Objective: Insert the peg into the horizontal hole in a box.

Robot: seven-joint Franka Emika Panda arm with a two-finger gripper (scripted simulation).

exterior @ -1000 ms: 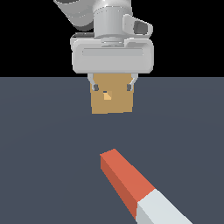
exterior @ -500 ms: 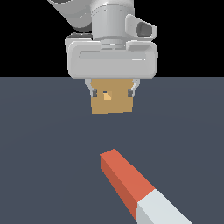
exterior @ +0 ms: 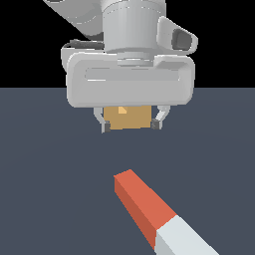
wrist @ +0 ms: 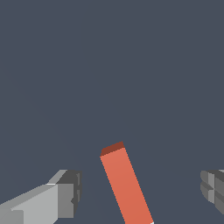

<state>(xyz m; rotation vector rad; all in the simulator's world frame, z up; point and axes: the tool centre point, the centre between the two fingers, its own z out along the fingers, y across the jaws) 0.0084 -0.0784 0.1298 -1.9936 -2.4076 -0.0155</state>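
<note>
The exterior view looks low across the floor at the arm's front, close up. The wrist view looks down. Both see the peg (exterior: 149, 214) (wrist: 124, 183)

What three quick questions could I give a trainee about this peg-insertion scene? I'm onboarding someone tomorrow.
1. True or false: the tool already grips the peg.
2. Which end of the peg points toward the box: A) white, B) red-orange?
3. Fill in: in the wrist view, the peg lies ____ the two fingers.

Key:
1. False; it lies on the floor, tool open.
2. B.
3. between.
</note>
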